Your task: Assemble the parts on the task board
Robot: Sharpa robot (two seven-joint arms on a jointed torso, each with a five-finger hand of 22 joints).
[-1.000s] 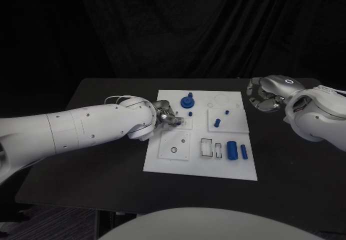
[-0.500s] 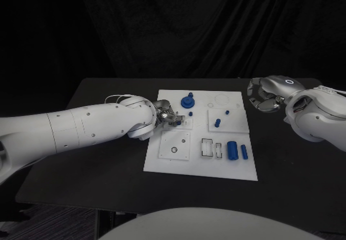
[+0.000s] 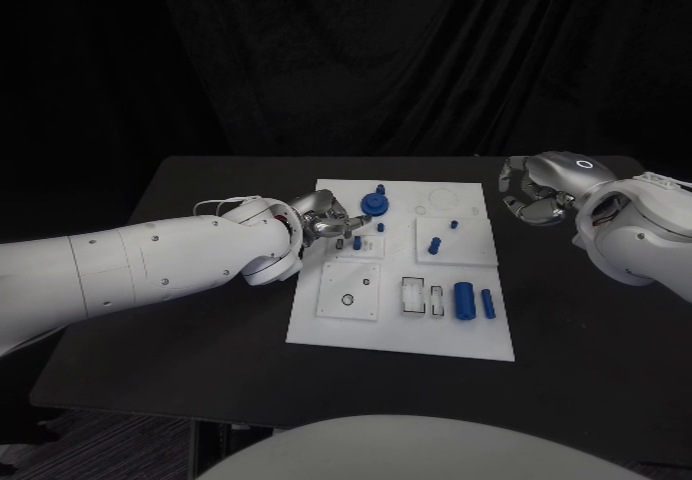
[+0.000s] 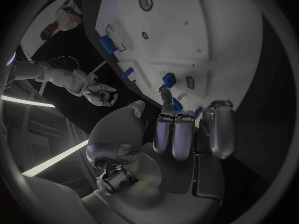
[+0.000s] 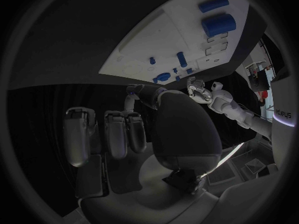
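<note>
1. My left hand sits over the left side of the white rectangular task board, fingers reaching toward the small blue peg standing beside them. I cannot tell whether they grip that peg or only touch it.
2. Just beyond the fingers stands the round blue gear-like part with a stub on top.
3. My right hand hovers over the black table past the board's far right corner, fingers curled inward around nothing.
4. The large blue cylinder and the slimmer blue cylinder lie side by side near the board's right edge.
5. Two small blue pins stand on the raised square plate, right of centre.
</note>
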